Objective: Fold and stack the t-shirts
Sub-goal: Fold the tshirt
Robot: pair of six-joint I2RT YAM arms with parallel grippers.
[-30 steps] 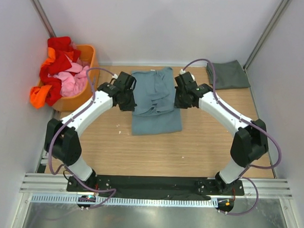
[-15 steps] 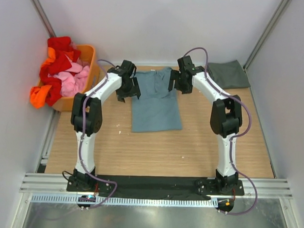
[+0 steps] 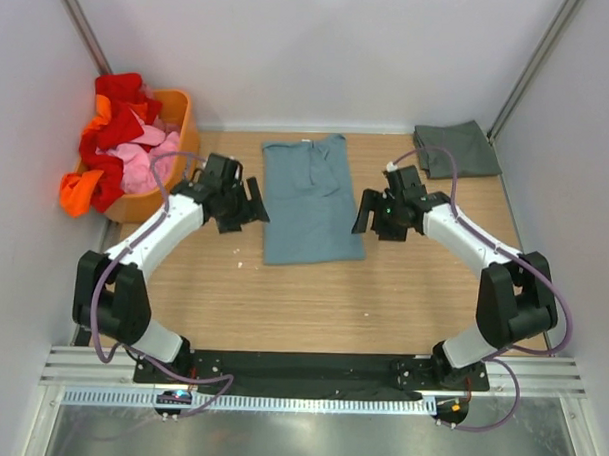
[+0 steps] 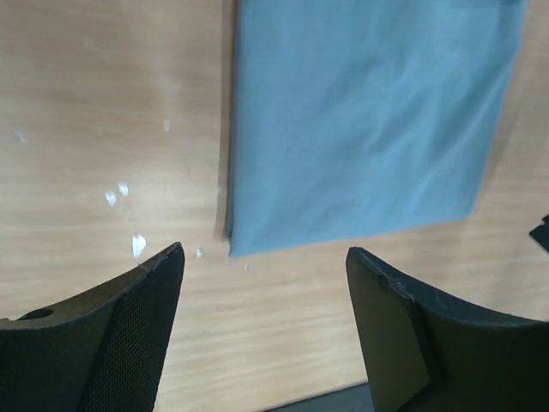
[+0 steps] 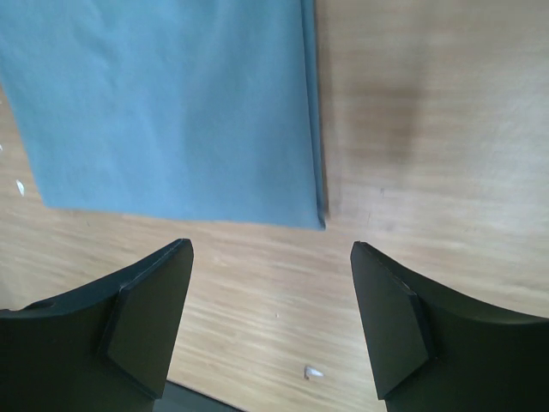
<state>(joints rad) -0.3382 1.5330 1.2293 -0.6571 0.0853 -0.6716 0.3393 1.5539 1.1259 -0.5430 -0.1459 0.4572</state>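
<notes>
fingers (image 4: 129,343) wide, empty on left gripper (image 3: 247,208) and right gripper (image 3: 365,212), flanking blue-teal t-shirt (image 3: 311,198); orange basket (image 3: 180,114) far left, grey-green t-shirt (image 3: 455,150) far right.

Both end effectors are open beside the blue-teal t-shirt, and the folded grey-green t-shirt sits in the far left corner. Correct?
No. The top external view shows the grey-green t-shirt in the far right corner, not the left. The left end effector and right end effector are indeed open beside the blue-teal t-shirt.
</notes>
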